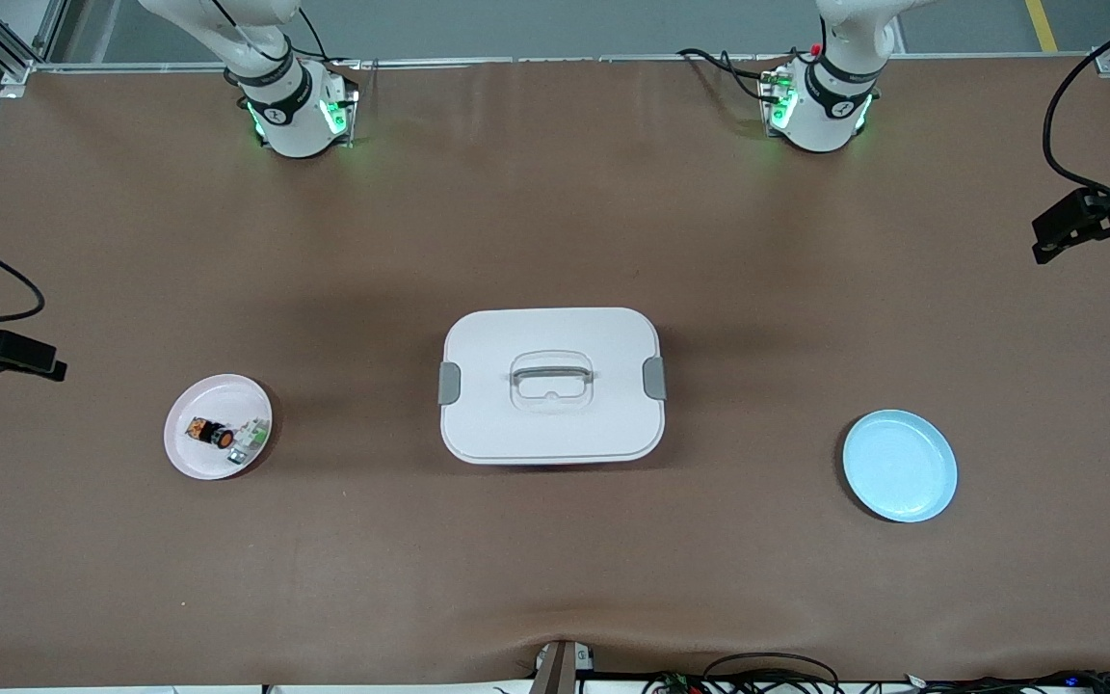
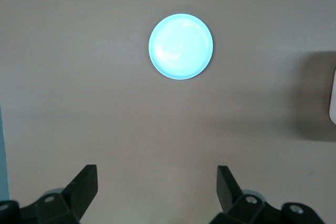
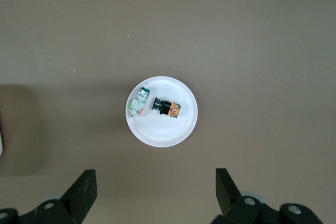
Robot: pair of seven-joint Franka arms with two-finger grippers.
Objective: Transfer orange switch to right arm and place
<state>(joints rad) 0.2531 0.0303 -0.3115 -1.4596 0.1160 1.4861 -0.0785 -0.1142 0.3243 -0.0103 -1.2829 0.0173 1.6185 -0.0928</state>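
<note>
The orange switch (image 1: pixel 210 433) lies on its side in a pink plate (image 1: pixel 191 463) toward the right arm's end of the table. It also shows in the right wrist view (image 3: pixel 167 107), on the same plate (image 3: pixel 163 132). My right gripper (image 1: pixel 49 366) is open and empty, high over the table edge beside that plate; its open jaws show in its wrist view (image 3: pixel 156 184). My left gripper (image 1: pixel 1046 241) is open and empty, high over the left arm's end of the table; its wrist view (image 2: pixel 156 182) shows nothing between the jaws.
A small white-and-green component (image 1: pixel 249 439) lies beside the switch in the pink plate (image 3: pixel 137 103). A white lidded box with a handle (image 1: pixel 551 386) stands mid-table. An empty light-blue plate (image 1: pixel 899 466) sits toward the left arm's end, also in the left wrist view (image 2: pixel 181 46).
</note>
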